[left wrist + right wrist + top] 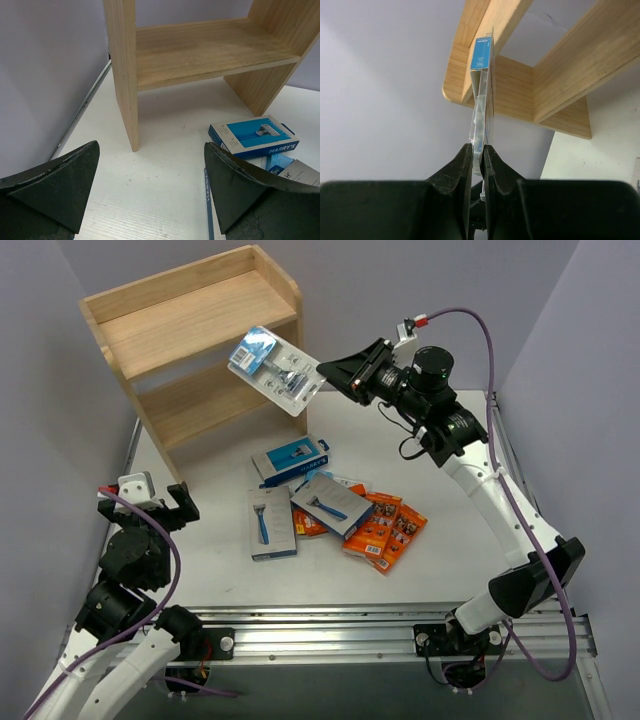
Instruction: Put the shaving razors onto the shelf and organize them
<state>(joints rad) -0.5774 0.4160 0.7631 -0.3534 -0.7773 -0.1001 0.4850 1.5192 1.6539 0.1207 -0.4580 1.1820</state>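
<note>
Before the shelf (190,315), the blister pack (272,368) is pinched by the right end effector (325,371), raised for placing.

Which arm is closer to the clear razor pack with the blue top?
Right. The right gripper pinches the clear pack, held up before the shelf; the left gripper sits open, lower and well apart.

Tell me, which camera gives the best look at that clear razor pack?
The top view: the clear blister pack faces it, held by the right tool near the shelf. The right wrist sees it edge-on; the left wrist misses it.
</note>
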